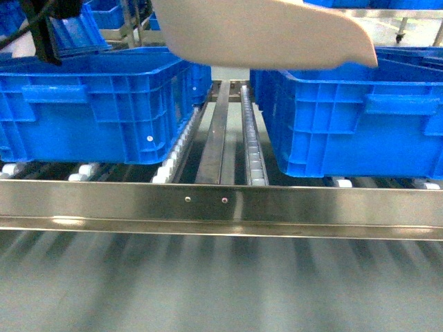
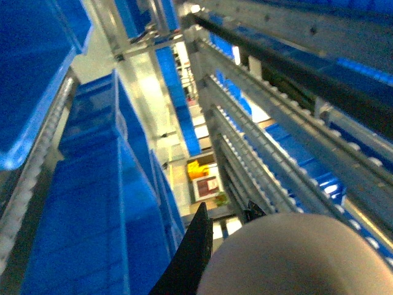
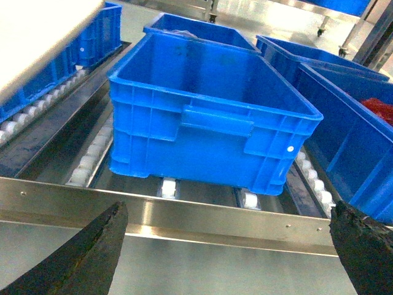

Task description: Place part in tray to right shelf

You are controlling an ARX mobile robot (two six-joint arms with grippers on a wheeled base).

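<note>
The beige part (image 1: pixel 263 31) hangs at the top of the head view, above the two blue crates on the right shelf (image 1: pixel 221 204). In the left wrist view the part's rounded body (image 2: pixel 301 258) fills the lower right, and my left gripper (image 2: pixel 227 215) is shut on it, with one black finger (image 2: pixel 196 246) beside it. My right gripper (image 3: pixel 228 212) stands wide open over the shelf's steel front rail (image 3: pixel 184 215), with nothing between its fingers. The part is in view; the blue crates are the trays.
One blue crate (image 1: pixel 90 104) sits left and another (image 1: pixel 353 117) right on the white-roller rails, with a bare roller lane (image 1: pixel 252 145) between them. The right wrist view shows a crate (image 3: pixel 209 117) just behind the rail and a neighbouring crate holding red items (image 3: pixel 377 107).
</note>
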